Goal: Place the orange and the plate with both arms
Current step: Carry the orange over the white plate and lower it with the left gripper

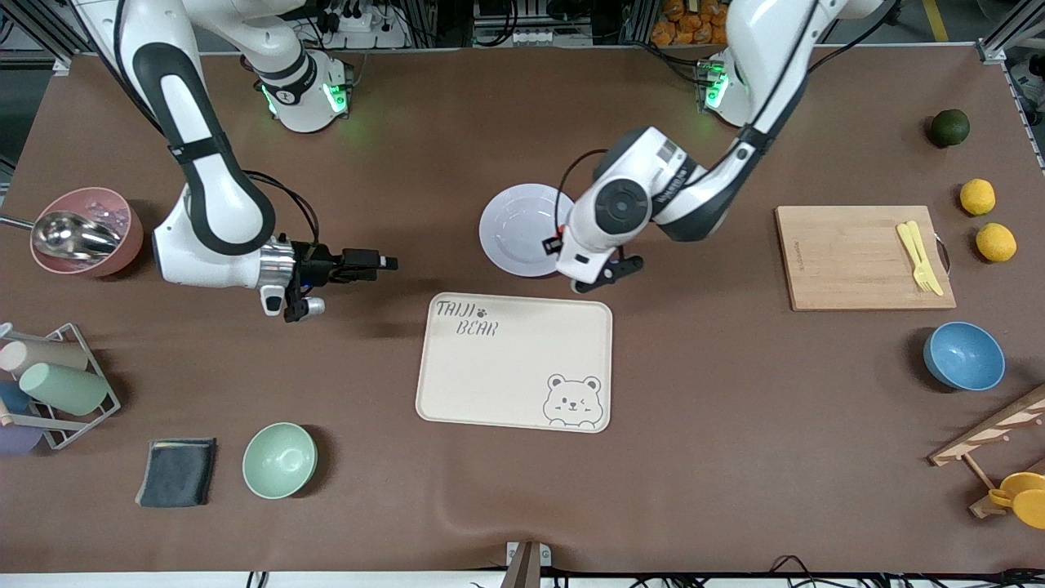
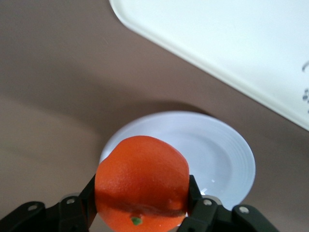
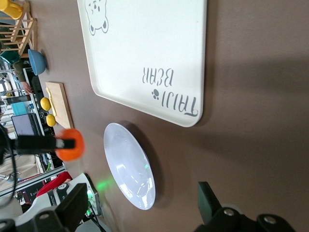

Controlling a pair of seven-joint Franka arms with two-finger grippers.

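The brown table (image 1: 694, 457) carries one plate (image 1: 522, 224), one bear-printed tray (image 1: 514, 363) and two lemons (image 1: 977, 197). The left gripper (image 2: 142, 212) hangs over the plate, clamped on the one orange (image 2: 141, 188). The right gripper (image 1: 359, 263), fingers spread and empty, waits beside the tray.

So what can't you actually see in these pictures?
- Front view: the orange is hidden by the left arm's wrist; the left claw holds it over the plate.
- Left wrist view: the orange covers part of the plate.
- Front view: cups in the rack are cut off by the edge.
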